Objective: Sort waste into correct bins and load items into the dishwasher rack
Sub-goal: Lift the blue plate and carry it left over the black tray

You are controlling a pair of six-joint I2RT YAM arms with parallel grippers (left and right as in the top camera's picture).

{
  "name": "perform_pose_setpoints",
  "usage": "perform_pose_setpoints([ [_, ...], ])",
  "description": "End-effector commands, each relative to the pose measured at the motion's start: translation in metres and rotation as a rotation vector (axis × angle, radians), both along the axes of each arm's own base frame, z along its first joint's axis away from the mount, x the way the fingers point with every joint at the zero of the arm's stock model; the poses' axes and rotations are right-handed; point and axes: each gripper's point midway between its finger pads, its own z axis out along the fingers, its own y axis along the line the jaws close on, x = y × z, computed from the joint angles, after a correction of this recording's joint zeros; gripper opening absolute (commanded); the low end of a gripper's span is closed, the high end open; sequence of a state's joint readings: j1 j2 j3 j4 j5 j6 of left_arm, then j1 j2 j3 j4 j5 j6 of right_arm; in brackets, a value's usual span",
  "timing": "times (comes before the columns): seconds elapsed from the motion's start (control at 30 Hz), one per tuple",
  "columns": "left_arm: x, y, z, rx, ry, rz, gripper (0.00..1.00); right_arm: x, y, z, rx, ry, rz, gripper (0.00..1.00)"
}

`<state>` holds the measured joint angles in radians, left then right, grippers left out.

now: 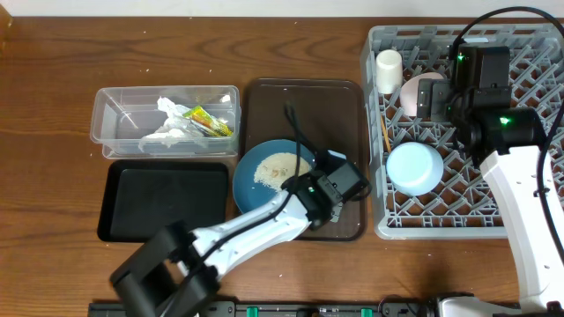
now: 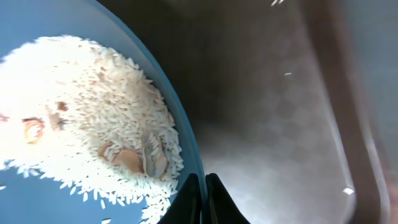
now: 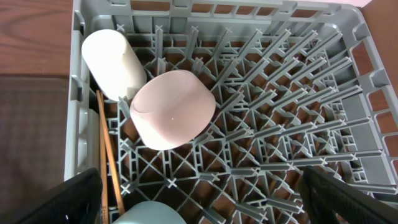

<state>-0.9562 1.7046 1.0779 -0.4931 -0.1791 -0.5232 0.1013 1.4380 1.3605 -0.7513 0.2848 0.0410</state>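
Observation:
The large dark blue bowl [image 1: 256, 189] is being lifted off the brown serving tray, with white rice scraps [image 1: 278, 167] in it; the left wrist view shows the rice [image 2: 81, 106] close up. My left gripper [image 1: 315, 182] is shut on the bowl's right rim [image 2: 200, 186]. My right gripper [image 1: 436, 99] hangs open and empty above the grey dishwasher rack [image 1: 529, 202], over the pink bowl [image 3: 174, 109]. The rack also holds the white cup [image 3: 109, 62], the chopsticks [image 3: 109, 162] and the light blue bowl [image 1: 414, 167]. The napkin [image 1: 169, 128] and wrapper [image 1: 210, 121] lie in the clear tub [image 1: 110, 119].
The black tray [image 1: 163, 202] lies in front of the clear tub, left of the brown serving tray [image 1: 300, 101]. The rack stands right of the serving tray. A black cable loops over the serving tray's middle.

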Motion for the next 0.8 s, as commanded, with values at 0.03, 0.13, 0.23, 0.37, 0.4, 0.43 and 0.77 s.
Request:
perform_pose_setpoints([
  [0.03, -0.003, -0.007, 0.027, -0.067, -0.032, -0.016, 0.06, 0.001, -0.001, 0.001, 0.003, -0.004, -0.009, 0.99],
  [0.13, -0.009, -0.012, 0.038, -0.084, -0.053, -0.054, 0.06, 0.001, -0.001, 0.001, 0.003, -0.004, -0.009, 0.99],
  [0.23, -0.014, -0.015, 0.045, -0.089, -0.071, -0.07, 0.06, 0.001, -0.001, 0.001, 0.003, -0.004, -0.009, 0.99],
  [0.37, -0.017, -0.01, 0.049, -0.044, -0.099, -0.071, 0.06, 0.001, -0.001, 0.001, 0.003, -0.004, -0.009, 0.99],
  [0.4, -0.018, -0.007, 0.049, -0.027, -0.101, -0.07, 0.06, 0.001, -0.001, 0.001, 0.003, -0.004, -0.009, 0.99],
  [0.43, -0.018, -0.006, 0.049, -0.016, -0.103, -0.07, 0.06, 0.001, -0.001, 0.001, 0.003, -0.004, -0.009, 0.99],
  [0.77, -0.017, 0.022, 0.078, 0.081, -0.147, -0.043, 0.06, 0.001, -0.001, 0.001, 0.003, -0.004, -0.009, 0.99],
])
